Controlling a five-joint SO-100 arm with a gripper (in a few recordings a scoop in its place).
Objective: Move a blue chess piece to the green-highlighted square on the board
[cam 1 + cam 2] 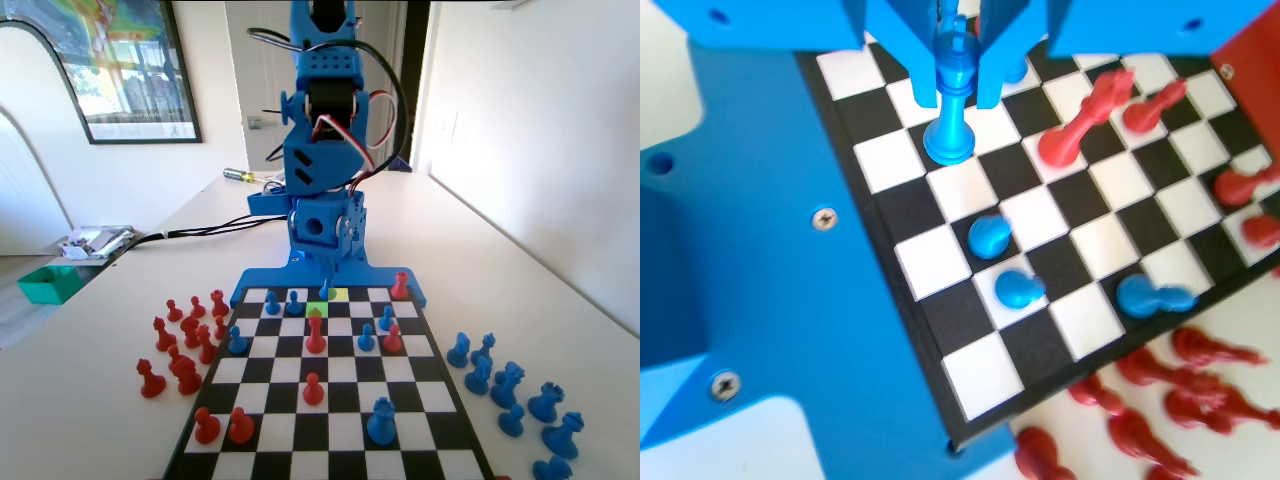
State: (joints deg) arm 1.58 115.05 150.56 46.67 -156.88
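— Fixed view, starting at the left: what sits on the desk point(560, 250) there?

— Captured red pieces point(185, 345) stand in a loose cluster off the left edge of the board point(325, 385). On the board itself, red and blue pieces are scattered, with a tall red piece point(316, 332) near the middle and a big wide blue piece point(381, 421) toward the near edge.

— And the task's thing?

— The blue chess piece point(954, 100) stands at the board's far edge, under the blue arm. In the wrist view the tool point(960, 85) has a jaw on each side of its upper part, pinching it or very nearly so; its base looks set on a black square.

— The target?

— The green-highlighted square point(316, 311) lies just behind the tall red piece, with a pale yellow square point(340, 294) beside it at the far row.

— Farther right?

— Captured blue pieces point(515, 395) stand off the board's right edge.
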